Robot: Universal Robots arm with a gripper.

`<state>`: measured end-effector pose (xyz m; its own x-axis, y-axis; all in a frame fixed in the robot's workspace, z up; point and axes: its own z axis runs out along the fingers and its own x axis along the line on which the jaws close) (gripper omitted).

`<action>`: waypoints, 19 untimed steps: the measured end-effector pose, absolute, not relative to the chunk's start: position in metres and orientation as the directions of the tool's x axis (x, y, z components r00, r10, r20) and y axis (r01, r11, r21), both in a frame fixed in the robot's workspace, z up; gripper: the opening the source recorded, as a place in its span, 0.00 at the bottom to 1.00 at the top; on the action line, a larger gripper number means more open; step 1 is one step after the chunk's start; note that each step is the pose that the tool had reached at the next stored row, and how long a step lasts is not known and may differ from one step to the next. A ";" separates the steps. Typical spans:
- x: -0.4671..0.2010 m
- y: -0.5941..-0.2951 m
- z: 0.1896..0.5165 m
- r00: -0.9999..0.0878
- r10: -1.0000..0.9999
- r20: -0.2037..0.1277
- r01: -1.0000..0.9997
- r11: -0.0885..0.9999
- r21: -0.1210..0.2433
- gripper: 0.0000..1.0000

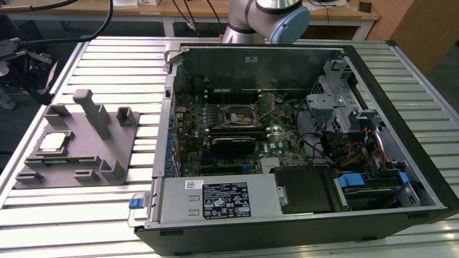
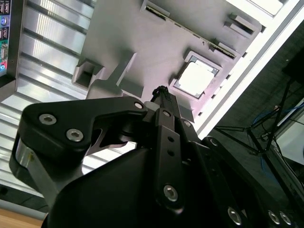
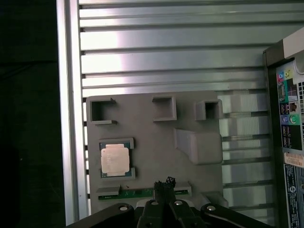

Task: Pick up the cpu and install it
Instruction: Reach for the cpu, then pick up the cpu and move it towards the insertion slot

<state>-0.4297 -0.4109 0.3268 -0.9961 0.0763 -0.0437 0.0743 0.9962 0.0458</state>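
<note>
The cpu (image 1: pixel 54 141), a small silvery square chip, lies flat in a pocket of the grey fixture (image 1: pixel 80 158) on the exterior view's left. Both wrist views look down on the cpu (image 3: pixel 114 159) (image 2: pixel 197 79) in the fixture (image 3: pixel 142 126) (image 2: pixel 118 42). My gripper (image 3: pixel 165 182) (image 2: pixel 161 91) hangs well above the fixture, shut with nothing in it, its tips off to one side of the chip and apart from it. The dark square socket (image 1: pixel 238 114) sits on the motherboard inside the open computer case (image 1: pixel 401 107).
A tall post rises from the fixture beside the cpu. A green strip (image 3: pixel 137 192) lies in a fixture slot near the chip. In the case are a black heatsink block (image 1: pixel 233 144), a drive cage (image 1: pixel 326 105) and a power supply (image 1: pixel 215 200). The table (image 1: pixel 107 59) is slotted aluminium.
</note>
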 end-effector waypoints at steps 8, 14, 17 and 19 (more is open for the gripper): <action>-0.431 -0.411 0.326 -0.996 0.076 -0.044 0.074 0.996 0.047 0.11; -0.434 -0.411 0.325 -0.996 0.076 -0.044 0.074 0.996 0.047 0.11; -0.435 -0.411 0.323 -0.996 0.076 -0.044 0.074 0.996 0.047 0.11; -0.435 -0.411 0.322 -0.996 0.076 -0.044 0.074 0.996 0.047 0.11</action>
